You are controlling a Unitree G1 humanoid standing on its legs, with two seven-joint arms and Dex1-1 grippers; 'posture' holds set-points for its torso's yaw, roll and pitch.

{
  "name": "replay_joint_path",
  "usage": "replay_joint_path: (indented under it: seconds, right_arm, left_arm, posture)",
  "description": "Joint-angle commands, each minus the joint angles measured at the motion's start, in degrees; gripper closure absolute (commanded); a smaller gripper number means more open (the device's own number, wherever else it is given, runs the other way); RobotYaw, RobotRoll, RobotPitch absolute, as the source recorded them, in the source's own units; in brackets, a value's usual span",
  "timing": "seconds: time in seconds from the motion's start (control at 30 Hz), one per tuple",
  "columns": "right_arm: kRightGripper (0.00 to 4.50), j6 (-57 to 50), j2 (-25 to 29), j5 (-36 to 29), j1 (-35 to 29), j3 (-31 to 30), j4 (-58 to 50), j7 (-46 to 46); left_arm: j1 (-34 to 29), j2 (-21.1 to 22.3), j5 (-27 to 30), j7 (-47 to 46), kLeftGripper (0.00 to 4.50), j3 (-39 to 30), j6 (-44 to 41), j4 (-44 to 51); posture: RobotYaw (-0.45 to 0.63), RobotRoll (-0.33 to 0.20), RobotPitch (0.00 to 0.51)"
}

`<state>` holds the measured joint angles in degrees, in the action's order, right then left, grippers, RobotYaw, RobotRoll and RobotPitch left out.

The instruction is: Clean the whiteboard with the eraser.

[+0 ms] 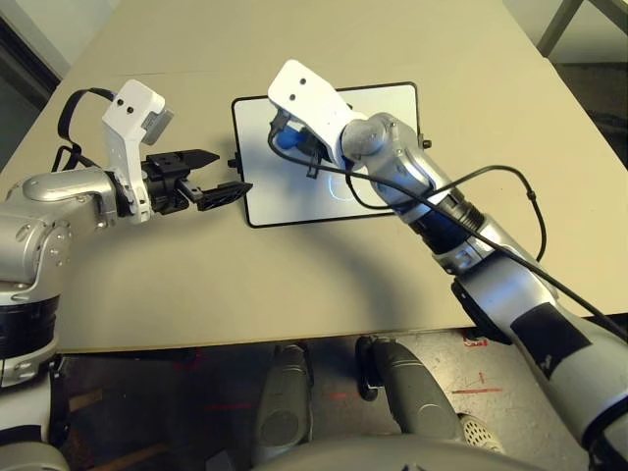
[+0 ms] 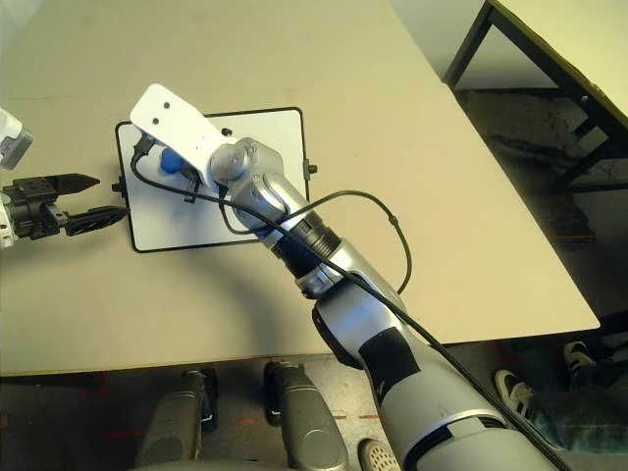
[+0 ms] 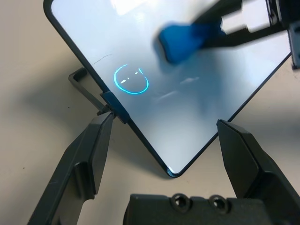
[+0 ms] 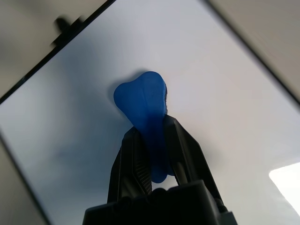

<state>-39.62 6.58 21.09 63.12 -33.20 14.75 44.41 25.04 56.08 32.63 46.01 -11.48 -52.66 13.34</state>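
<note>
Jaws on the right gripper (image 4: 150, 154) are clamped tight on the eraser (image 4: 143, 112), which is small and bright blue. Its fat end sticks out past the tips and sits over the whiteboard (image 1: 383, 118), up near a far corner. From the right wrist view I cannot tell if the blue end is pressing on the white face or hanging just above it.

Jaws on the left gripper (image 1: 209, 177) stand wide apart with nothing in them. They wait at the near short side of the whiteboard, just beside its black frame. One finger (image 3: 89, 150) sits right by a little black knob (image 3: 83, 79) on that side, very close, maybe touching. The other finger is out past the near corner. This looks like a hand ready to stop the board from sliding.

A thin blue ring (image 3: 131, 79) still shows on the white face, between the left jaws and the eraser. So the step now is the wiping, and I think it is not done.

Next, the right jaws should push the eraser flat on the board and rub it toward the left jaws, over that ring. It may only be a shine from a light, and then it will not rub off. The push should be soft, or the board could slip on the desk (image 1: 294, 294).
</note>
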Motion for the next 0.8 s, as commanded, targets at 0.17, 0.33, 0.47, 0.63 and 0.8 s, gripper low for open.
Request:
replay_joint_path:
  seconds: [0.17,0.33,0.47,0.63,0.8]
  right_arm:
    - [3.91,-4.3,2.1,1.1,-2.2,-2.9,-0.7,2.7]
    - [3.91,-3.4,1.2,0.5,1.4,-0.2,2.9,0.8]
    - [3.91,-3.0,1.4,0.2,2.0,0.1,5.3,0.3]
    - [3.91,-4.9,3.3,0.5,-3.4,-2.2,1.3,1.8]
    - [3.91,-6.8,5.7,1.1,-10.0,-4.0,-2.2,2.4]
  left_arm:
    - [-0.2,-0.3,0.4,-0.4,0.00,-0.3,-0.2,0.4]
    - [0.2,-0.5,0.2,-0.3,0.00,0.0,0.4,-0.3]
    - [0.4,-0.5,0.1,-0.3,0.00,0.2,0.6,-0.5]
    - [0.6,-0.5,0.0,-0.1,0.00,0.3,0.7,-0.7]
    - [1.0,-0.3,-0.1,0.2,0.00,0.6,0.9,-1.0]
  posture:
    - [-0.02,0.000,0.200]
    - [-0.03,0.000,0.198]
    - [-0.02,0.000,0.198]
    - [-0.03,0.000,0.200]
    - [-0.03,0.000,0.200]
